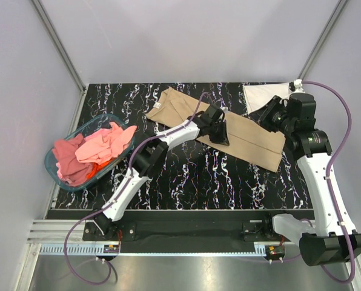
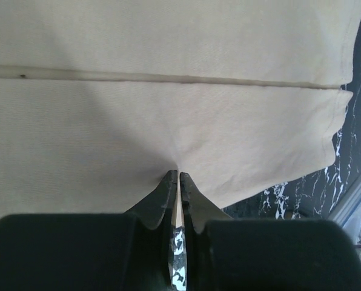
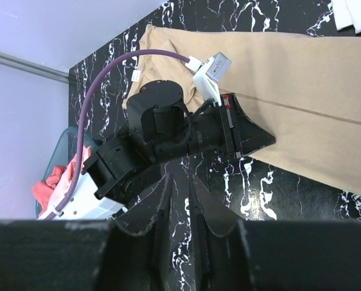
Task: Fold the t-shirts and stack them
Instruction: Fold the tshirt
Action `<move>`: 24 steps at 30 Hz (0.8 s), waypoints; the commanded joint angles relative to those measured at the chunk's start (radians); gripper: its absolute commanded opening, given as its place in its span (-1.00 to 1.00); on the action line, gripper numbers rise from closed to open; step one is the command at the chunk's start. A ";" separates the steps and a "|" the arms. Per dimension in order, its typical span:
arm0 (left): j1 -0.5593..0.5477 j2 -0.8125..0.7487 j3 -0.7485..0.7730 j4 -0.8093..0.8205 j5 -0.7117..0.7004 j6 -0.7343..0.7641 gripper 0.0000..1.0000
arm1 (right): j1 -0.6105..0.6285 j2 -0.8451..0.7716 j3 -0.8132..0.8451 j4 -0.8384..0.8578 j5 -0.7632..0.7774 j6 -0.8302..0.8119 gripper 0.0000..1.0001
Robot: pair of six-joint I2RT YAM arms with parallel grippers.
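Marbled table [image 1: 186, 176], one pair of tan trousers, one basket [image 1: 59, 170]

A black desk [image 1: 186, 176] veined with white marbling sits boxed in by plain pale lavender walls [image 1: 186, 36]. Metal corner posts [image 1: 59, 42] rise at the back, and a silver rail [image 1: 168, 227] runs along the near edge. Light is soft and even.

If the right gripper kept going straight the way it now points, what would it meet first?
Probably the left arm's wrist, which sits directly ahead of the right gripper in its wrist view, above the tan trousers. Depth is unclear; it might pass over and reach the table.
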 commanded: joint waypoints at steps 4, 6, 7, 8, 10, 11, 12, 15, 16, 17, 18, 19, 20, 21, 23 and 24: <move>-0.024 -0.028 -0.031 -0.042 -0.069 0.032 -0.82 | -0.005 -0.024 -0.002 -0.012 0.017 -0.031 -0.53; -0.028 -0.048 -0.074 -0.049 -0.084 0.035 -0.82 | -0.004 -0.023 0.004 -0.014 0.020 -0.035 -0.53; -0.033 -0.074 -0.126 -0.051 -0.089 0.035 -0.82 | -0.004 -0.018 0.009 -0.018 0.023 -0.037 -0.53; -0.033 -0.086 -0.154 -0.054 -0.096 0.035 -0.83 | -0.004 -0.017 0.010 -0.020 0.023 -0.043 -0.53; -0.032 -0.133 -0.237 -0.076 -0.133 0.027 -0.84 | -0.004 -0.011 0.007 -0.022 0.005 -0.048 -0.52; -0.030 -0.150 -0.267 -0.077 -0.150 0.026 -0.85 | -0.004 -0.008 0.001 -0.023 -0.009 -0.052 -0.52; -0.028 -0.170 -0.321 -0.077 -0.152 0.029 -0.85 | -0.004 -0.007 -0.006 -0.020 -0.023 -0.054 -0.52; -0.028 -0.245 -0.424 -0.079 -0.162 0.042 -0.85 | -0.004 -0.007 -0.057 -0.026 -0.037 -0.061 -0.53; -0.028 -0.285 -0.450 -0.080 -0.169 0.046 -0.85 | -0.005 -0.014 -0.080 -0.037 -0.023 -0.060 -0.55; -0.028 -0.305 -0.478 -0.079 -0.178 0.049 -0.85 | -0.004 -0.014 -0.091 -0.043 -0.009 -0.054 -0.56; -0.028 -0.325 -0.528 -0.080 -0.184 0.055 -0.85 | -0.004 -0.017 -0.108 -0.048 -0.003 -0.055 -0.57; -0.028 -0.366 -0.556 -0.079 -0.190 0.058 -0.85 | -0.005 -0.018 -0.115 -0.048 -0.008 -0.054 -0.57; -0.028 -0.387 -0.582 -0.079 -0.213 0.064 -0.85 | -0.004 -0.017 -0.121 -0.048 -0.014 -0.051 -0.57; -0.028 -0.429 -0.635 -0.085 -0.234 0.076 -0.84 | -0.005 -0.015 -0.131 -0.048 -0.029 -0.049 -0.57; -0.018 -0.466 -0.682 -0.100 -0.302 0.081 -0.84 | -0.004 -0.004 -0.135 -0.049 -0.044 -0.049 -0.57; -0.010 -0.500 -0.723 -0.118 -0.320 0.079 -0.84 | -0.004 -0.001 -0.138 -0.049 -0.055 -0.049 -0.57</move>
